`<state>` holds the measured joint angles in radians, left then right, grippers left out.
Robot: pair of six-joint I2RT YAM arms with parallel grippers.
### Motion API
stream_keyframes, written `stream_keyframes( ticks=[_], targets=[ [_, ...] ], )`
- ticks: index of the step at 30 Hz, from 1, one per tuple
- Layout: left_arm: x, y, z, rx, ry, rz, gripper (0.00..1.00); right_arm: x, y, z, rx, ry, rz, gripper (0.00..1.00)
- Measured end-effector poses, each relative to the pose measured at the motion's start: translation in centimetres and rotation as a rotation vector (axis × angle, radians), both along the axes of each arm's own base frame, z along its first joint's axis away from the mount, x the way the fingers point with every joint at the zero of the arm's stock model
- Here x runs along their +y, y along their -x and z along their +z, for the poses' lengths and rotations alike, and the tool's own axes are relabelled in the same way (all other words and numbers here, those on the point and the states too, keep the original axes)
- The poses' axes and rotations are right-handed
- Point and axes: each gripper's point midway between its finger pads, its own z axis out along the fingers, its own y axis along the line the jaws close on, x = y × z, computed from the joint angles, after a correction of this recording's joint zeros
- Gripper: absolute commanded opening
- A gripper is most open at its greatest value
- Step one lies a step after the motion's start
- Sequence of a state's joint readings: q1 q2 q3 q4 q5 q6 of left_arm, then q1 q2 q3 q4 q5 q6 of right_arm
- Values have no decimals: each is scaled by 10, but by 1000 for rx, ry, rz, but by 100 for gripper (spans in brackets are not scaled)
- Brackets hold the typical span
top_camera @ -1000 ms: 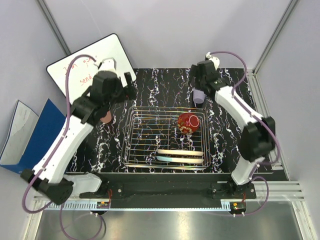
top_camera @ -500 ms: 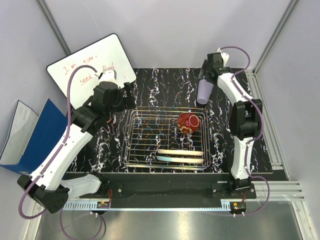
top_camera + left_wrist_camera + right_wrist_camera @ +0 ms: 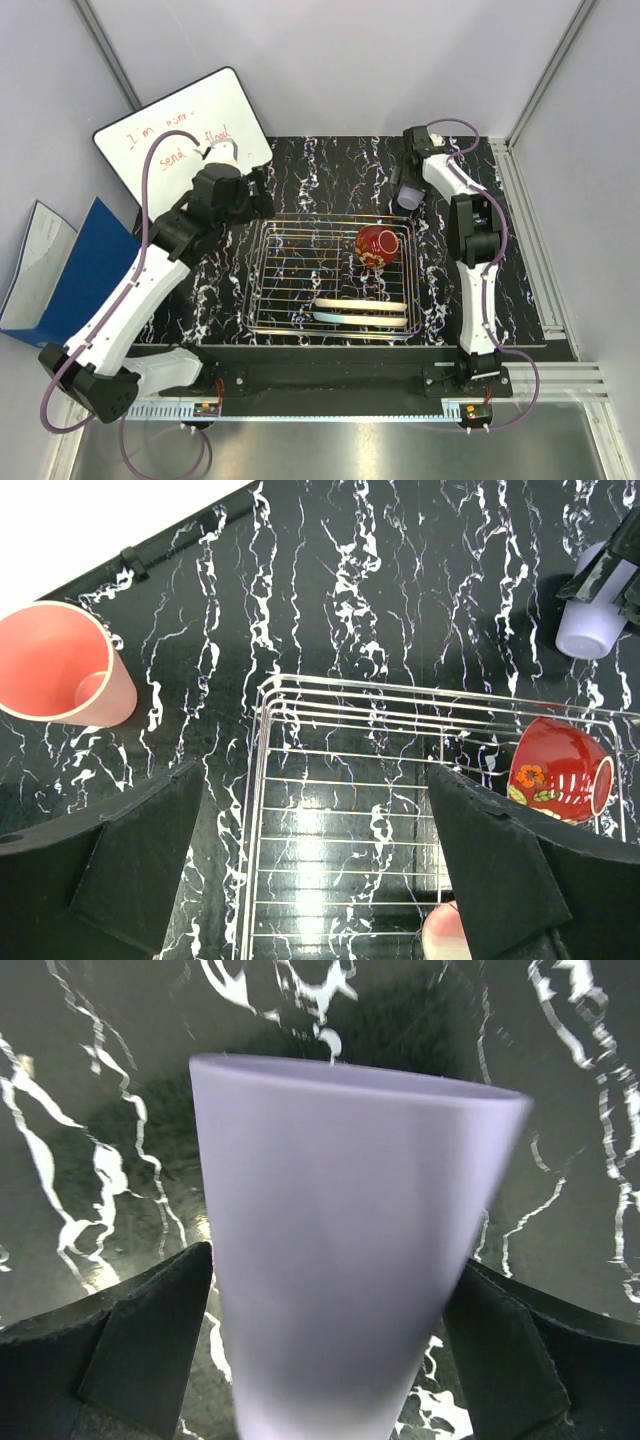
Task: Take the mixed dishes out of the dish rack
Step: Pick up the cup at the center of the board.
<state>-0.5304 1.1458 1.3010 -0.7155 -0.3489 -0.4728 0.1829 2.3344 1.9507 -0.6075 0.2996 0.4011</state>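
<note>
The dish rack (image 3: 300, 275) holds the red patterned bowl (image 3: 377, 246) on its side at the far right. Two plates stand on edge at its front: pink/cream (image 3: 362, 304) and light-blue/cream (image 3: 335, 317). My left gripper (image 3: 320, 880) is open and empty above the rack's (image 3: 340, 810) far left part. The salmon-pink cup (image 3: 58, 665) sits on the table left of the rack, and the bowl (image 3: 555, 770) shows on the right. My right gripper (image 3: 335, 1360) is open around the lavender cup (image 3: 350, 1240), low over the table beyond the rack's far right corner (image 3: 590, 635).
A whiteboard (image 3: 180, 140) with red writing leans at the far left. A blue folder (image 3: 70, 270) lies off the table's left edge. Grey walls enclose the black marbled table (image 3: 320, 170) at the back and sides.
My right arm folded back toward the far right. Its open gripper came down around the lavender cup, close to the table. My left gripper shifted slightly toward the rack's far left corner.
</note>
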Motion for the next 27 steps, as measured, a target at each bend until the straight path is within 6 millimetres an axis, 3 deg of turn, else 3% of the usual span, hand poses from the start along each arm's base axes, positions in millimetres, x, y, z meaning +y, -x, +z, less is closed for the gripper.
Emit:
stream_keyframes(
  ticks=[2, 3, 4, 13, 14, 18, 20, 22, 27],
  targets=[
    [-1, -1, -4, 10, -4, -3, 99, 1, 1, -7, 19, -3, 0, 89],
    [-2, -1, -6, 14, -6, -5, 99, 1, 3, -10, 29, -4, -2, 81],
    [-2, -1, -9, 18, -7, -6, 99, 0, 5, -13, 39, -3, -6, 67],
    [-2, 0, -13, 28, -11, -9, 99, -2, 10, -15, 36, -4, -31, 5],
    [-2, 0, -13, 28, -11, -9, 99, -4, 12, -14, 37, 2, -35, 0],
    [-2, 1, -13, 27, -9, -12, 99, -8, 31, 0, -4, -7, -49, 0],
    [-3, 1, -13, 26, -8, -12, 99, -7, 45, 28, -72, -35, -42, 0],
    [-2, 1, -12, 24, -7, -12, 99, 0, 53, 74, -182, -75, -22, 0],
    [-2, 2, -3, 4, 4, -13, 99, 43, 68, 241, -603, -238, 120, 0]
  ],
)
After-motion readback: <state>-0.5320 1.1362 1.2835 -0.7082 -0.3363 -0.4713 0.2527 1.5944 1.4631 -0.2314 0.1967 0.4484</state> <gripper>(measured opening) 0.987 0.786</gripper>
